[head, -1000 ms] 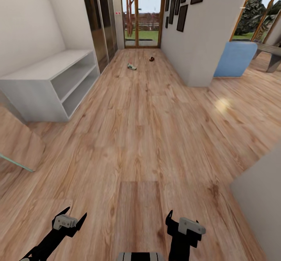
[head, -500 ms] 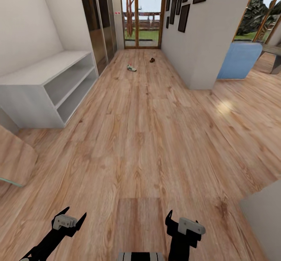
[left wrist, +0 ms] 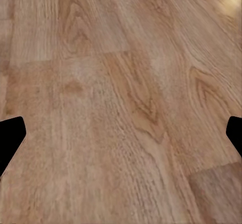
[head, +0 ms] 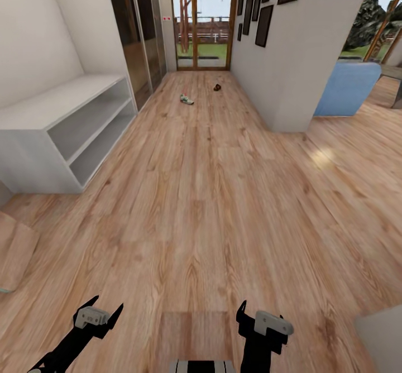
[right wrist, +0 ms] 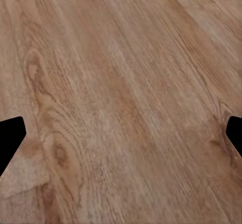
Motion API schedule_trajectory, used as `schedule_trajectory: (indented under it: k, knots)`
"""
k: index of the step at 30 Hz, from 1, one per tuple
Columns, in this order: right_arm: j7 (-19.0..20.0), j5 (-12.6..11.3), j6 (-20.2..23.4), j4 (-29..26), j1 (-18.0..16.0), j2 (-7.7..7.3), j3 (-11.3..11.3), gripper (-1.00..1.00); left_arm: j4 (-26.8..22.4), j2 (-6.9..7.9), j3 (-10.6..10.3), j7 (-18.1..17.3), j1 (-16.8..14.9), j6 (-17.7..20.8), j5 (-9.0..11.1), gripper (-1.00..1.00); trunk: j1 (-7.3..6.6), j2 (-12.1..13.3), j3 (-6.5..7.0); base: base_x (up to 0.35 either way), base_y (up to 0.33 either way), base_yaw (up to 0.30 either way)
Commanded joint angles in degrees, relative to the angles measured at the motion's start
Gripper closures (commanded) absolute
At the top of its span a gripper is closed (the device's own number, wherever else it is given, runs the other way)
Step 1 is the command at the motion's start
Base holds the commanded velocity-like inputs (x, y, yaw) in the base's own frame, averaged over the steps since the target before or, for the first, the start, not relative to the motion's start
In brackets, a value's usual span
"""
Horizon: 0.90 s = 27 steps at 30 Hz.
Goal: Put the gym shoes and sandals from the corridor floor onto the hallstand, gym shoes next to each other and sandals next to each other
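Corridor floor (head: 201,194): warm brown wood-grain planks, running ahead of us to a glazed door (head: 204,21) at the far end.

Hallstand (head: 61,130): pale grey, flat top, two open shelf tiers, against the wall on our left; shelves and top bare.

Gym shoe (head: 187,100): one pale shoe with a green tint, lying on the floor far down the corridor, well apart from the hallstand.

Sandal (head: 216,87): a small dark brown shape further along, near the door; at this distance we cannot say whether it is one sandal or two.

Left gripper (head: 99,312): low in front of us, fingers spread wide, empty; its wrist camera looks at bare planks (left wrist: 121,103).

Right gripper (head: 262,321): beside it, fingers likewise spread wide, empty, above bare planks.

Picture frames (head: 262,4): dark, on the right-hand wall.

Blue chair (head: 346,89): past that wall's corner.
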Motion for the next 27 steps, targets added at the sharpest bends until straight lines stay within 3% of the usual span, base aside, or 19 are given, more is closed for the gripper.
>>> schedule_trajectory:
  k: [1,27]
  knots:
    - [-0.28,-0.29,-0.03,-0.05,-0.05,-0.02,0.11,-1.00,-0.03,-0.05,0.23,-0.21,-0.05,-0.29,-0.48,-1.00,0.02,-0.02,-0.04,0.324,-0.014,0.000]
    - [-0.28,-0.29,-0.03,-0.05,-0.05,-0.02,0.11,-1.00,-0.03,-0.19,0.24,-0.21,-0.05,-0.29,-0.53,-1.00,0.02,-0.02,-0.04,0.324,-0.002,0.000]
